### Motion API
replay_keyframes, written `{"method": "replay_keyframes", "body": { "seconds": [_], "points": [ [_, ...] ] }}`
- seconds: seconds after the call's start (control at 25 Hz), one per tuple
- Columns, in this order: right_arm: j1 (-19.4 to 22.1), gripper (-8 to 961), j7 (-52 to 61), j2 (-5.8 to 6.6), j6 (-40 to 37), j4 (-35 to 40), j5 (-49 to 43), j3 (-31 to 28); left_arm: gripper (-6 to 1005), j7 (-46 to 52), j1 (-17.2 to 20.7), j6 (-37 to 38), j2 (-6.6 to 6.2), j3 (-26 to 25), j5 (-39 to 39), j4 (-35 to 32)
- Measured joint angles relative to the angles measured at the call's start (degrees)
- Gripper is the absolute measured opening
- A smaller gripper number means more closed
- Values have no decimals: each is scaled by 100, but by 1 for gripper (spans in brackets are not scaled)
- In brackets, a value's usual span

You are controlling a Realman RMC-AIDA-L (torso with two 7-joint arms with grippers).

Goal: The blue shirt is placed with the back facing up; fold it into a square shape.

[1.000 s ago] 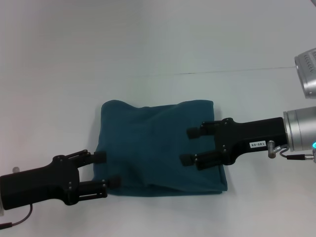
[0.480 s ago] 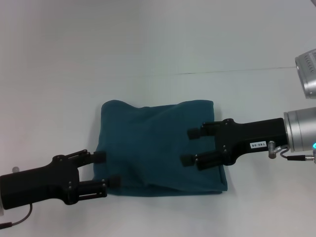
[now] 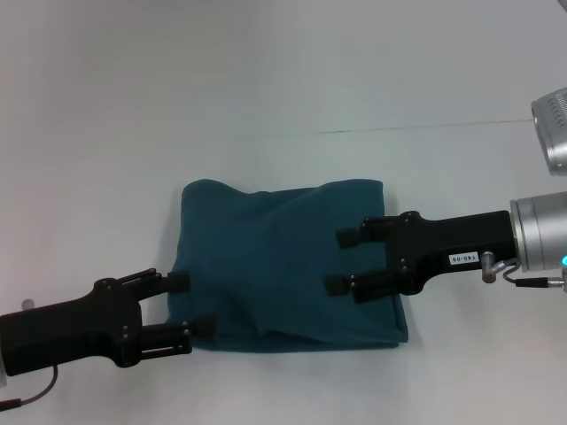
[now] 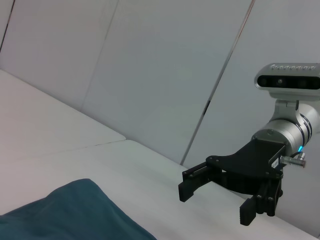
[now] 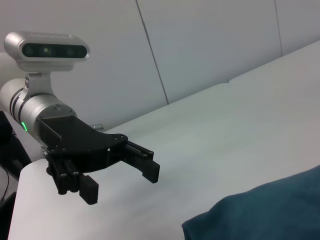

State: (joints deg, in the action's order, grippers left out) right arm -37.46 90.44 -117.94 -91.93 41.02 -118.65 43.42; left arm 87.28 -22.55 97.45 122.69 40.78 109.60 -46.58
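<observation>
Nothing has shifted since before: blue shirt (image 3: 283, 261) lies centre-table, folded nearly square. Left gripper (image 3: 195, 304) at eight o'clock, right gripper (image 3: 341, 261) at three o'clock, both claws spread, empty. Folding looks finished; next, withdraw.

Brightness: my head view was evenly and softly lit, with the white desk (image 3: 266, 80) pale and free of glare.
Shadows: I saw only faint, diffuse shading under the blue shirt (image 3: 275, 257) at its near edge and beneath my right gripper (image 3: 341, 262); nothing cast a hard edge.
Contrast: my black jaws on both sides read almost as flat silhouettes, detail lost in the dark plastic of my left gripper (image 3: 190, 304).
Sharpness: the head view was slightly soft; cloth folds showed as gentle tonal bands.
Wrist views: both were dimmer and greyer, the wall panels (image 4: 165, 75) in flat light, the shirt's close corner a little blurred.
</observation>
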Motion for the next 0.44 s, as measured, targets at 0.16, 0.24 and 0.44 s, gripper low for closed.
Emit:
{"method": "replay_keyframes", "body": {
  "seconds": [0.16, 0.24, 0.44],
  "points": [
    [-1, 927, 0, 0, 0, 1, 0, 0, 877, 0, -7, 3, -6, 0, 0, 0],
    [-4, 927, 0, -1, 0, 2, 0, -2, 877, 0, -10, 6, -7, 0, 0, 0],
    [-14, 927, 5, -7, 0, 2, 2, -13, 877, 0, -12, 10, -9, -6, 0, -6]
  ]
}}
